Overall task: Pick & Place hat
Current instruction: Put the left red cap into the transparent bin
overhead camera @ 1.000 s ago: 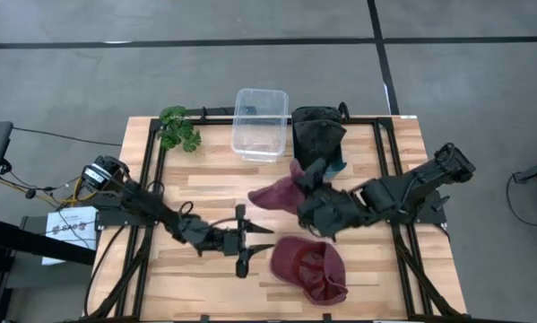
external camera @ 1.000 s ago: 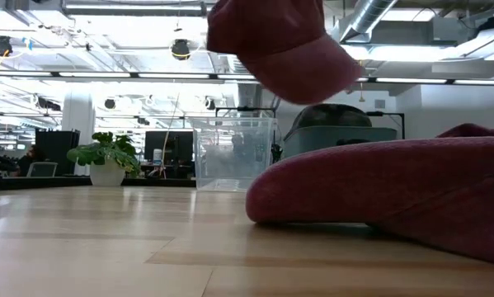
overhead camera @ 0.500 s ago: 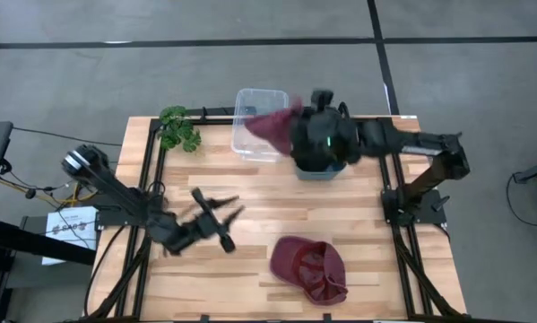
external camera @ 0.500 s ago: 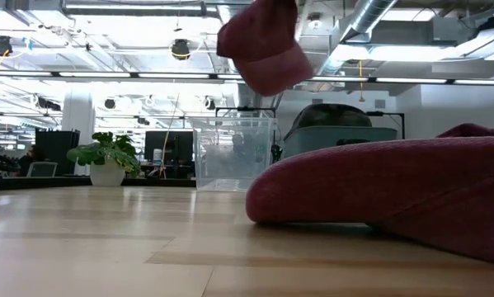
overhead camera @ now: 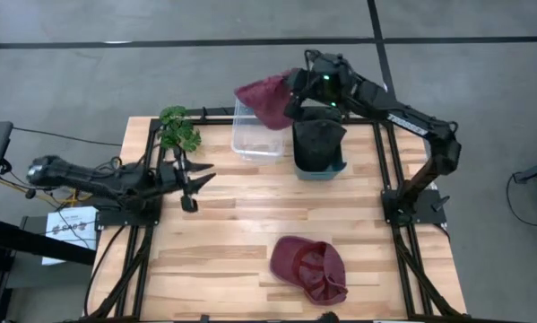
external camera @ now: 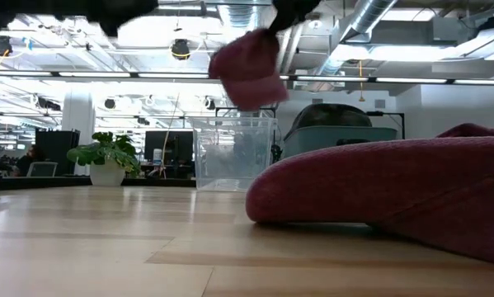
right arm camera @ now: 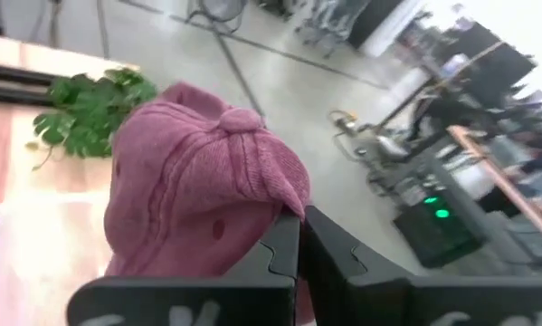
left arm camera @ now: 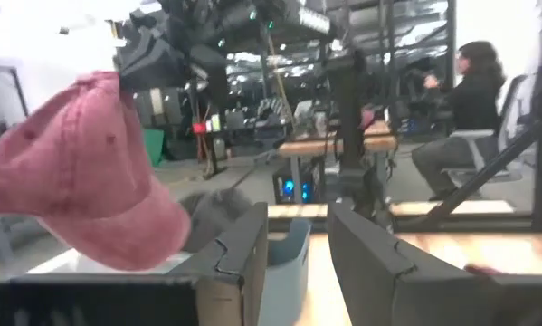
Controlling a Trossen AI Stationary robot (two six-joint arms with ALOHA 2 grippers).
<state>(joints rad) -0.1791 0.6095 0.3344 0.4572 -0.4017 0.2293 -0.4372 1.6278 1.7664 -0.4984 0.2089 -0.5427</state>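
Note:
My right gripper (overhead camera: pixel 292 95) is shut on a maroon cap (overhead camera: pixel 264 96), which it carries in the air above the clear plastic bin (overhead camera: pixel 258 135) at the table's far edge. In the low view the cap (external camera: pixel 247 68) hangs above the bin (external camera: pixel 234 153). A second maroon cap (overhead camera: pixel 309 268) lies crown down on the near middle of the table. My left gripper (overhead camera: pixel 190 178) is open over the table's left part, near the plant, and touches nothing. Its wrist view shows the open fingers (left arm camera: pixel 243 249) and the carried cap (left arm camera: pixel 80 181) farther off. My right gripper pinches a fold of the cap's crown cloth (right arm camera: pixel 275 204) between its two shut fingers (right arm camera: pixel 284 249), to one side of the top button (right arm camera: pixel 241 118). The fingers come roughly level from the table's right. The cap is lifted clear and droops from the fingers over the clear bin.
A blue bin (overhead camera: pixel 320 167) with a dark hat (overhead camera: pixel 318 136) in it stands to the right of the clear bin. A small potted plant (overhead camera: pixel 178 128) sits at the far left corner. Bare wood (overhead camera: pixel 241 202) lies between the bins and the near cap. A person (left arm camera: pixel 470 100) sits beyond the table.
My right gripper has carried the maroon cap from over the table's middle up and toward the far edge, ending above the clear bin. My left gripper, open throughout, has drawn back from the near middle toward the left and far edges. The near cap has stayed put.

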